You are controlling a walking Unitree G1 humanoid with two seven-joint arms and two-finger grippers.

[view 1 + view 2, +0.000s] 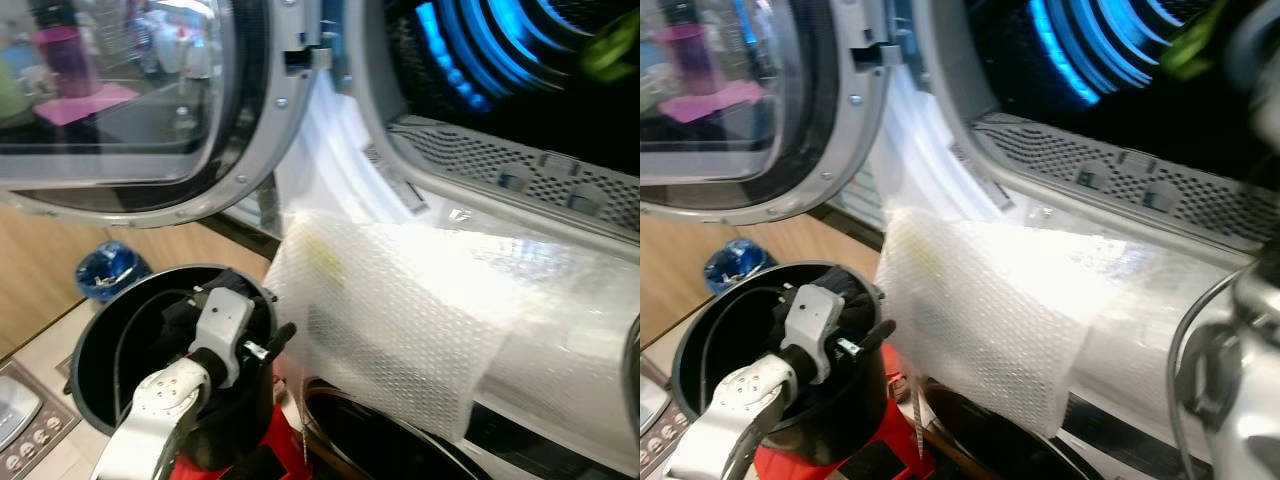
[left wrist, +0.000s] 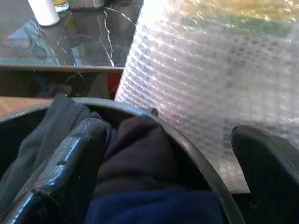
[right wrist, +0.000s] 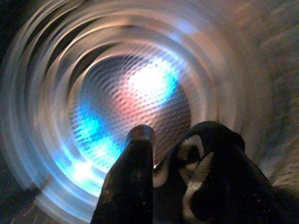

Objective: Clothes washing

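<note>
Left claw (image 2: 168, 163), fingers spread wide, over dark clothes (image 2: 140, 158) in black bucket (image 1: 100, 340), lower left; right claw (image 3: 173, 158) inside drum (image 3: 140, 93), grip indeterminate.

one bucket (image 1: 100, 330), one bubble wrap sheet (image 1: 400, 320)

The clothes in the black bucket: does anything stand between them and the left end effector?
Nothing visible does. The left end effector is open right over the dark clothes in the bucket, beside the bubble wrap.

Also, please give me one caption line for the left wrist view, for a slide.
Left tool open over dark clothes in the black bucket, beside bubble wrap.
</note>
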